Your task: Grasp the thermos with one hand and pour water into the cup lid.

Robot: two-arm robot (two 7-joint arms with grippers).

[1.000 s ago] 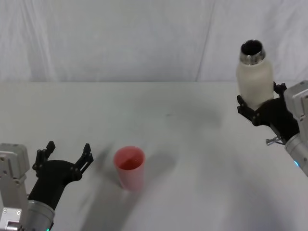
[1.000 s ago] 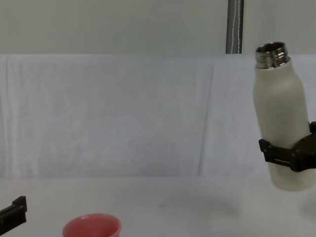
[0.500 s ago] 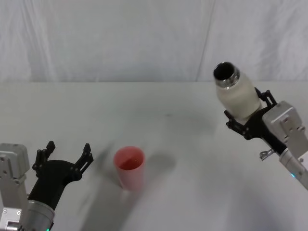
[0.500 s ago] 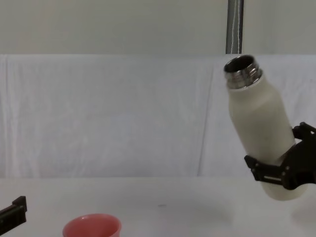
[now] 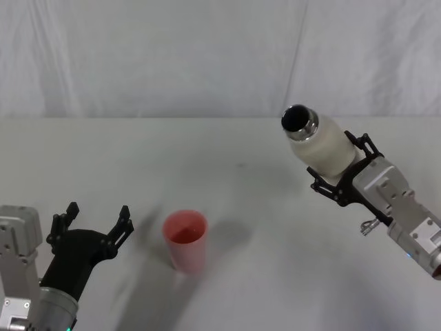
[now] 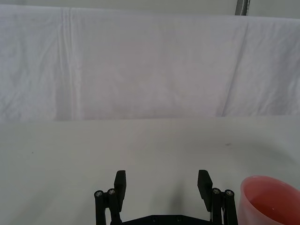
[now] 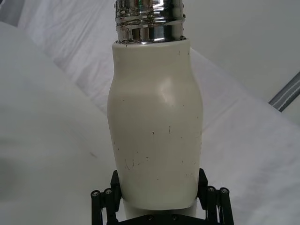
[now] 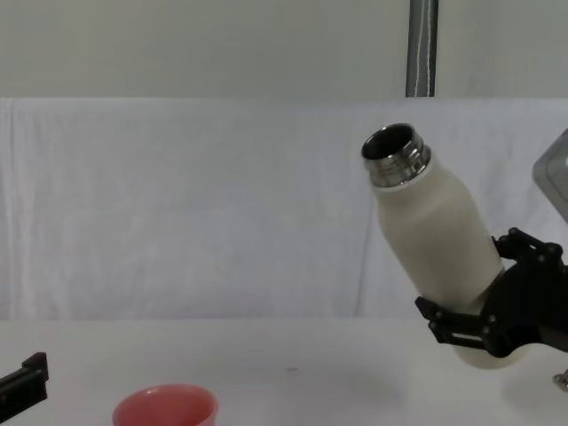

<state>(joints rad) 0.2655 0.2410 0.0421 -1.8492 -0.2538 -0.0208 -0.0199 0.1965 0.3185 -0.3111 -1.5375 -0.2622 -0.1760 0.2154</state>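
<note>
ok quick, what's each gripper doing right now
Left gripper: open, holding nothing, low beside the cup lid.
Right gripper: shut on the thermos, held in the air and tilted toward the cup lid.

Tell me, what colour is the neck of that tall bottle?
Shiny silver steel, above the thermos's cream-white body. The right wrist view shows the neck best.

path: we see bare table (image 5: 275,227) between our right gripper (image 5: 342,181) with the thermos (image 5: 322,146) and the cup lid (image 5: 185,239) | obstacle: our open left gripper (image 5: 95,221) just beside it
</note>
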